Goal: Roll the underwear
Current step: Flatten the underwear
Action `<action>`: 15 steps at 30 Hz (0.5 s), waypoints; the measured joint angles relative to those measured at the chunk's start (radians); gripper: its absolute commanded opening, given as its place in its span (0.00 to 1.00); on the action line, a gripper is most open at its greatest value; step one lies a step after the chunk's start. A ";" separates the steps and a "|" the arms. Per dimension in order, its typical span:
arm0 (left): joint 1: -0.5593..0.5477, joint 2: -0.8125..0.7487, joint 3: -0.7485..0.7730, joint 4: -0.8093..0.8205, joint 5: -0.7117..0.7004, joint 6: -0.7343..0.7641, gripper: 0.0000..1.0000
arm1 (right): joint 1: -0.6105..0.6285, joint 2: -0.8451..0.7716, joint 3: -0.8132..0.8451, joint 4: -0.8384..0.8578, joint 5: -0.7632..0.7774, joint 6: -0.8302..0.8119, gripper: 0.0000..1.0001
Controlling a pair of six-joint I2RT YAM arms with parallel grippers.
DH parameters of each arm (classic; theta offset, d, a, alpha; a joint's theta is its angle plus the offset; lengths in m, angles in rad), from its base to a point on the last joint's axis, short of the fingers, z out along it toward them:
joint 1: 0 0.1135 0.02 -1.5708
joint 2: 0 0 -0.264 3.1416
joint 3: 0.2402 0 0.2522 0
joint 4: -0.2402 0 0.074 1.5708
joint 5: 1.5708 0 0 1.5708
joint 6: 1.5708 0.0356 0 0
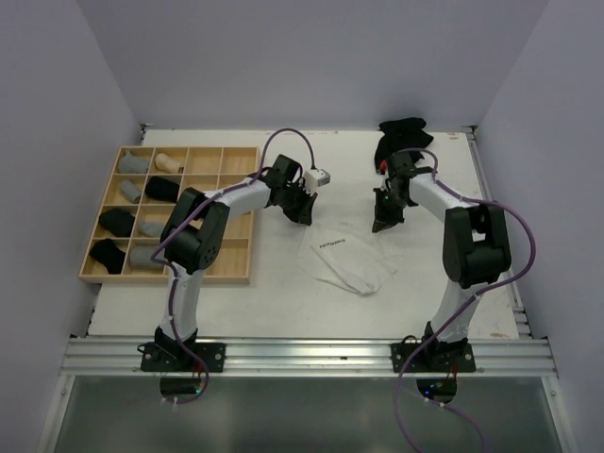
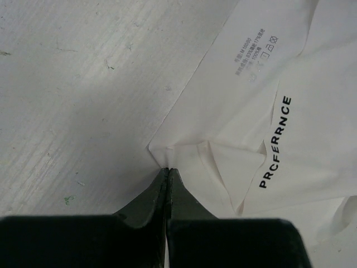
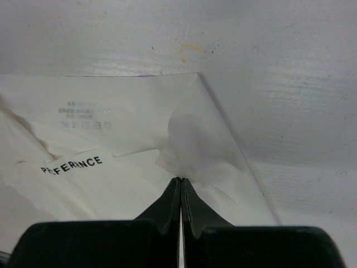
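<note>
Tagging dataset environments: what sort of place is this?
Likely a lab robot cell: plain enclosure walls, arms bolted to an aluminium rail, a wooden grid tray holding rolled underwear.

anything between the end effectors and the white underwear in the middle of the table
Nothing visible. The left end effector and the right end effector are each already shut on an edge of the limp white cloth underwear.

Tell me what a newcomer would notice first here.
The white underwear lies crumpled mid-table, with the left gripper and right gripper each shut on a corner of it. On the left, a wooden tray holds finished rolls; a black pile sits at the far edge.
</note>
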 measured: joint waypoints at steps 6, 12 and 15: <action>0.000 0.000 0.001 -0.003 0.000 0.012 0.00 | 0.000 0.017 0.038 0.007 -0.008 0.003 0.00; 0.000 0.000 0.001 -0.004 0.000 0.015 0.00 | 0.000 0.029 0.040 0.006 -0.006 0.004 0.00; 0.000 0.000 0.001 -0.005 0.000 0.015 0.00 | 0.000 0.029 0.044 0.006 -0.002 0.004 0.02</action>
